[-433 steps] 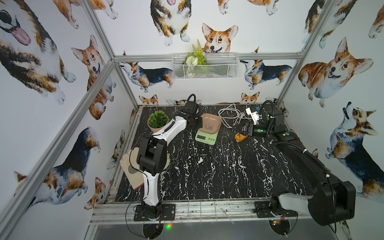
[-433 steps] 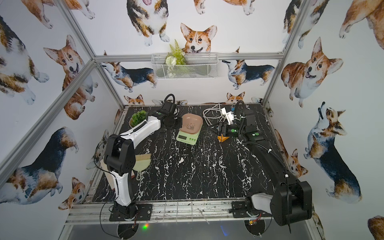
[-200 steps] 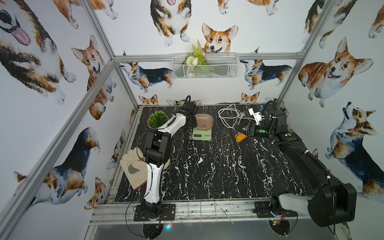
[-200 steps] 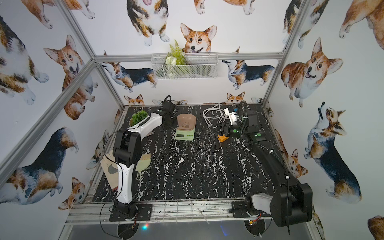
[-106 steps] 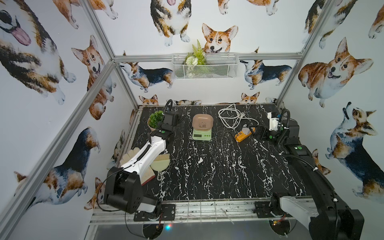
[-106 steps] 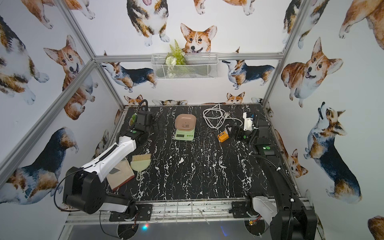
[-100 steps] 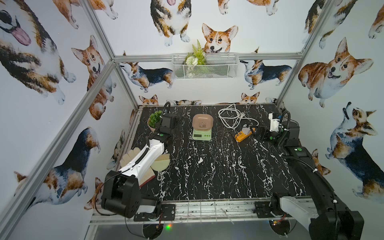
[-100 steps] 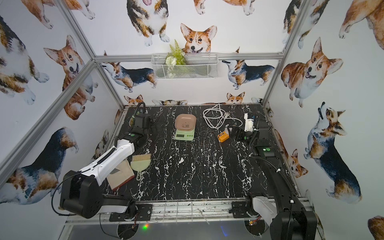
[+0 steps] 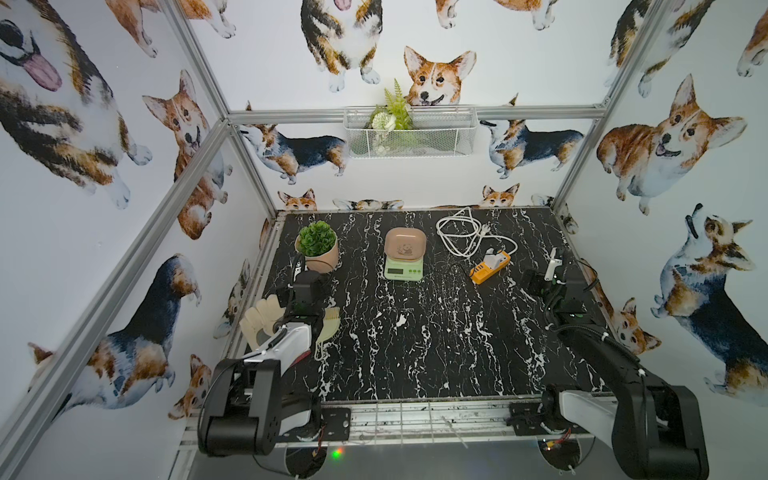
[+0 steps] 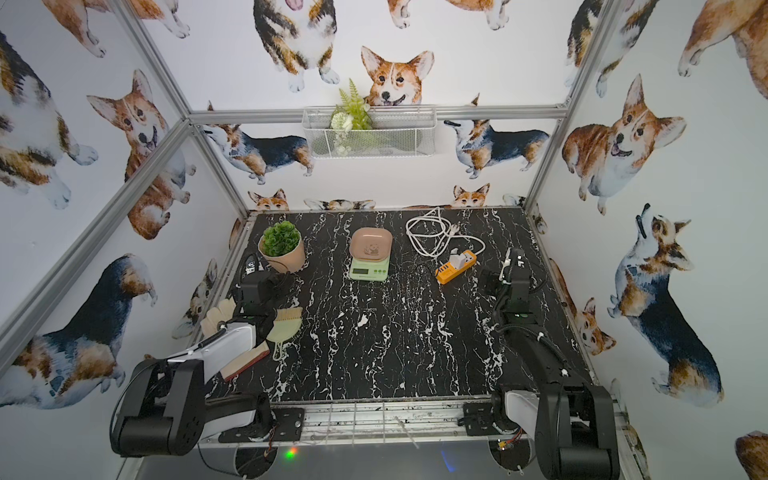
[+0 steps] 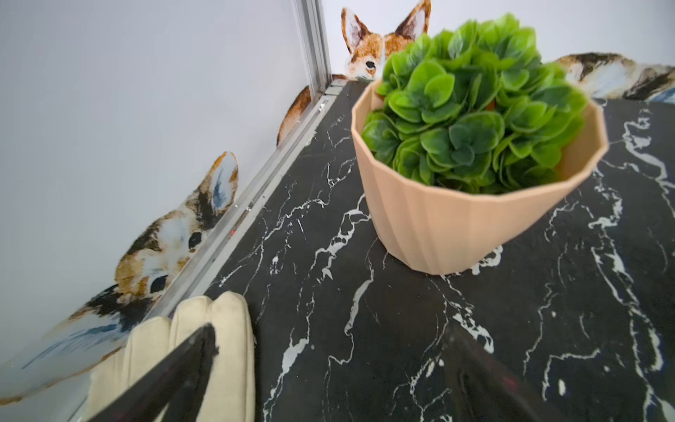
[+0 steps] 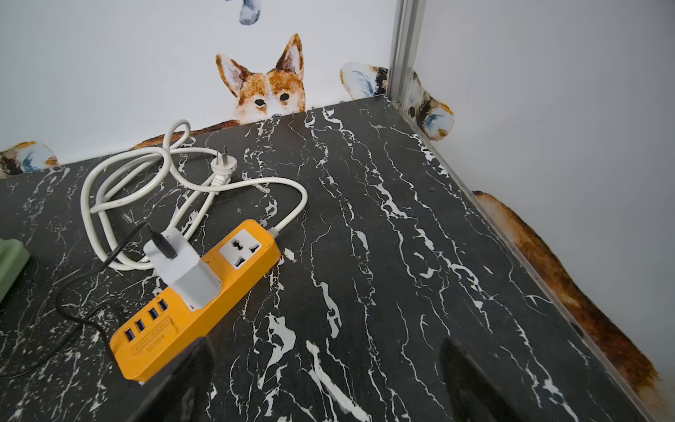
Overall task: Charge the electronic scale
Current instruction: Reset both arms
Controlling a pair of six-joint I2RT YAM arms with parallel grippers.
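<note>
The electronic scale, pale green with a pinkish panda tray, stands at the back middle of the table; only a green corner of the scale shows in the right wrist view. Right of it lies an orange power strip with a white adapter plugged in. A thin black cable leaves the adapter toward the scale; its far end is out of frame. My left gripper is open and empty near the plant pot. My right gripper is open and empty, just right of the strip.
A potted plant stands at the back left. A cream glove and a small brush lie by the left arm. The strip's white cord is coiled at the back. A wire basket hangs on the wall.
Both arms have drawn back toward the front, the left away from the scale and the right away from the adapter on the strip. Both grippers have opened wide.
</note>
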